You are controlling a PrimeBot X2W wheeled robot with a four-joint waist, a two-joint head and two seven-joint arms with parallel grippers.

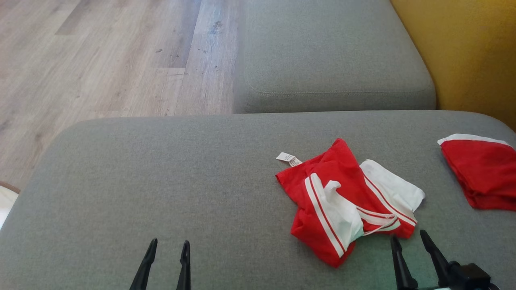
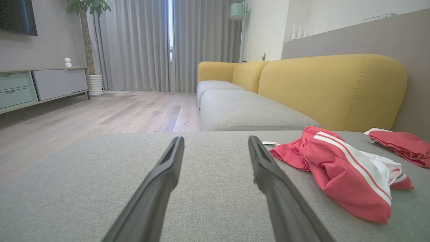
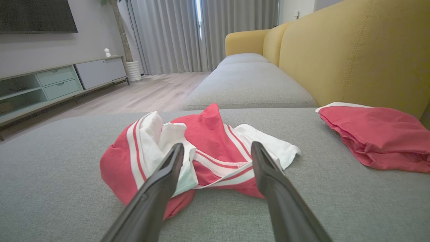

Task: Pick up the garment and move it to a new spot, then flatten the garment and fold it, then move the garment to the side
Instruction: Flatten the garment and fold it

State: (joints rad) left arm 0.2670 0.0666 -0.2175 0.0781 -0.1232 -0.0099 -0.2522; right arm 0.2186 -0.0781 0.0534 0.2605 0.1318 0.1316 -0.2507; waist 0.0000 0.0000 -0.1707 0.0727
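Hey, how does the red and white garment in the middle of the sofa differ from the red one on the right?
The crumpled striped garment lies bunched up; the folded red garment lies flat, mostly plain red. The crumpled one sits just ahead of the right end effector; the folded one lies farther right. Both are red with white trim, on the gray cushion.

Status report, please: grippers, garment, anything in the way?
Left gripper open, over bare cushion. Right gripper open, just short of the garment. Garment crumpled, not yet picked up. Second red cloth lies to its right, apart.
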